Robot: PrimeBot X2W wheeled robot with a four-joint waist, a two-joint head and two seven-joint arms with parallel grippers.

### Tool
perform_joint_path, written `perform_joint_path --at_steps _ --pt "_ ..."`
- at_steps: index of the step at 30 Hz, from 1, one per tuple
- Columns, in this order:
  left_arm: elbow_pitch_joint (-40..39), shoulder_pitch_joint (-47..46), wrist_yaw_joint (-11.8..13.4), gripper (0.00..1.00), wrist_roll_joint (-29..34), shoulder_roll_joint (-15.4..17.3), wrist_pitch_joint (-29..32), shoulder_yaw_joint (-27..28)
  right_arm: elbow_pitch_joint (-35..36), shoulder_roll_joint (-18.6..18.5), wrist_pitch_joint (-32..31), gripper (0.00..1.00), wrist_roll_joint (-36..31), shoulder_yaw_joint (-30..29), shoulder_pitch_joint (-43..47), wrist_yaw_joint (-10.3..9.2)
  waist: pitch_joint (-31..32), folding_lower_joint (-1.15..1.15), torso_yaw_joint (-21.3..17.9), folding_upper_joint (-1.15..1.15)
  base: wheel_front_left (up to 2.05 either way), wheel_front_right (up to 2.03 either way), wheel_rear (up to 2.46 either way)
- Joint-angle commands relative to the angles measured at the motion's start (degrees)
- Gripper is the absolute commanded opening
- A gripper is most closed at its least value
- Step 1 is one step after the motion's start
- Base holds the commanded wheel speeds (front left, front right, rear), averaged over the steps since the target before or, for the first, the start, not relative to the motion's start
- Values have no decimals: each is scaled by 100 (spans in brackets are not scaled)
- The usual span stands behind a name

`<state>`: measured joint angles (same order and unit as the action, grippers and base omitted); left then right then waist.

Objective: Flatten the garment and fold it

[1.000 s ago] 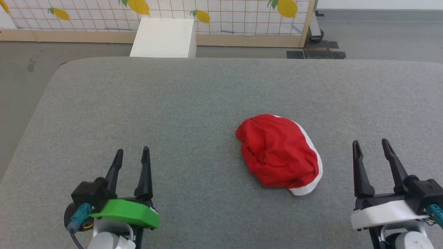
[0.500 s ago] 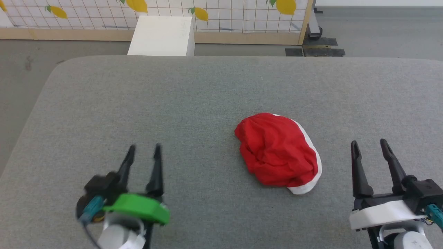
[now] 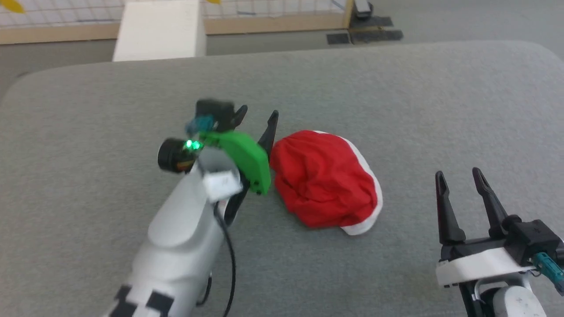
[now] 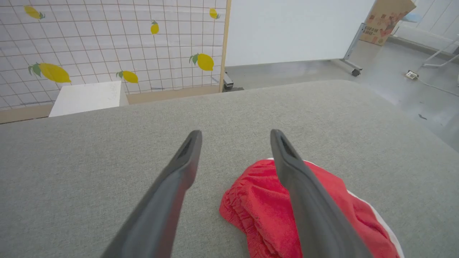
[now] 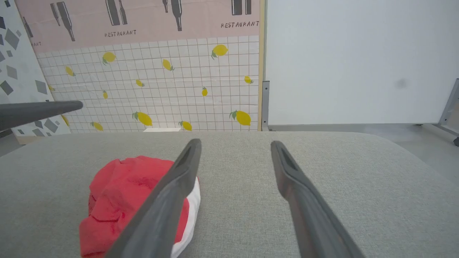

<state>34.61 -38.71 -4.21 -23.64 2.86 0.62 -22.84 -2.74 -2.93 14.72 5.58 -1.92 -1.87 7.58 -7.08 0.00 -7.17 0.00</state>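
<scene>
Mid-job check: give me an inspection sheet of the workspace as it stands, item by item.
Surface: grey fabric-covered table, rounded corners, no stains seen.
Job's things: red garment with white trim, crumpled in a heap, not yet flattened.
Clutter: nothing seen.
Grippers: left gripper open, at the garment's left edge, contact unclear; right gripper open, apart from the garment, to its right.
Cables: black cable looping beside the left forearm; plug and lead on the floor.
Surroundings: white box beyond the table's far edge, lemon-print partition, white panel.
</scene>
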Motion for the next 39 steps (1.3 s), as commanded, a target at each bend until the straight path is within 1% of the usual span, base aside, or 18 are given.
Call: perform_joint_path --at_steps 1,6,11,15,19,20,21,22,23,27,31,35,36,39 --pt "180 -264 55 100 -36 2 194 -69 8 5 28 100 62 32 -110 -9 -333 0 -403 0 0 0 0" --pt "1069 -1024 137 100 -29 2 1352 -379 -26 5 28 100 193 97 -209 -9 -561 0 -765 0 0 0 0" --pt "1724 -1525 274 100 126 59 2410 -600 -13 5 28 100 306 112 -263 -9 -742 0 -982 0 0 0 0" --pt "2131 -1711 225 100 153 77 3290 -767 -6 5 28 100 350 116 -303 -9 -832 0 -1059 0 0 0 0" --pt "2352 -1745 61 100 102 71 4047 -914 -5 5 28 100 383 104 -348 -9 -869 0 -1089 0 0 0 0" --pt "2339 -1752 19 42 97 67 4142 -955 -2 5 28 100 389 103 -356 -9 -878 0 -1089 0 0 0 0" --pt "2292 -1761 -13 17 107 66 4140 -993 0 5 28 100 396 100 -363 -9 -887 0 -1086 0 0 0 0" --pt "2196 -1768 -42 0 97 63 4031 -1002 0 5 28 100 406 99 -375 -9 -896 0 -1080 0 0 0 0" --pt "1971 -1783 -80 0 106 60 3650 -1016 -5 5 28 100 419 110 -398 -9 -899 0 -1067 0 0 0 0" --pt "1443 -1867 -103 0 175 44 2356 -1011 -20 5 28 100 410 102 -420 -9 -865 0 -1008 0 0 0 0" --pt "951 -1994 -149 0 84 12 1059 -1039 -37 5 28 100 362 79 -414 -9 -781 0 -910 0 0 0 0" --pt "256 -2119 -161 0 -512 5 -91 -1218 -57 5 28 100 304 69 -412 -9 -668 0 -792 0 0 0 0" --pt "83 -2153 -106 0 -711 4 -330 -1294 -57 5 28 100 286 71 -403 -9 -635 0 -752 0 0 0 0" --pt "-274 -2209 75 0 -1227 3 -797 -1487 -60 5 28 100 245 69 -376 -9 -537 0 -639 0 0 0 0"
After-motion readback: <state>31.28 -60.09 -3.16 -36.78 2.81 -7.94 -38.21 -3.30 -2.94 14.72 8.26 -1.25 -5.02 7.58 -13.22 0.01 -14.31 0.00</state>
